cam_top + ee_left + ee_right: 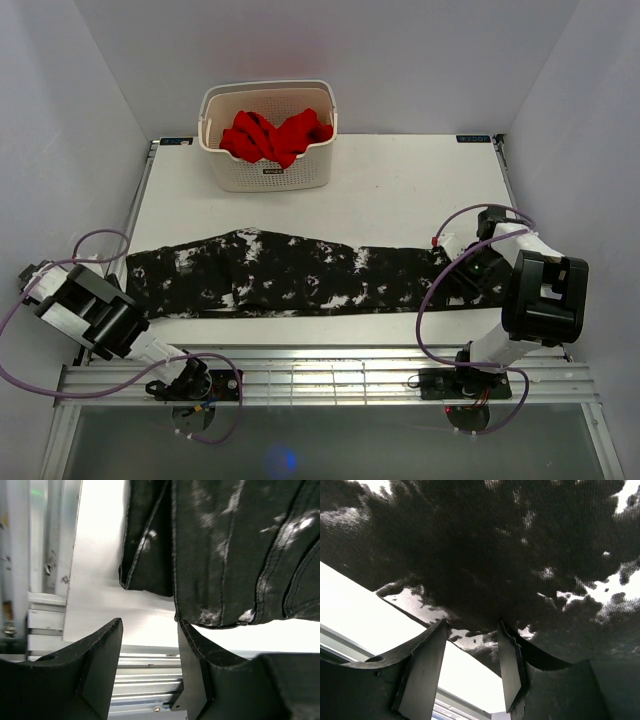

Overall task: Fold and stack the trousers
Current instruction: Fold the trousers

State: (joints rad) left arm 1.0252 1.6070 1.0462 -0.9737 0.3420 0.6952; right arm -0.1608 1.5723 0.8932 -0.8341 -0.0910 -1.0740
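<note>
Top external view has the trousers (290, 272) stretched flat across the table (400, 180), one end before each claw, likely so both ends can be lifted for a fold. The left gripper (150, 625) stands apart, hemmed ends just ahead of its tips. The right gripper (472, 625) is apart too, the fabric edge at its tips, nothing clamped yet.

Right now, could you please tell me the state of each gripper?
Left gripper: open, empty, just short of the trousers hem.
Right gripper: open, fingertips at the trousers' edge, nothing clamped.
</note>
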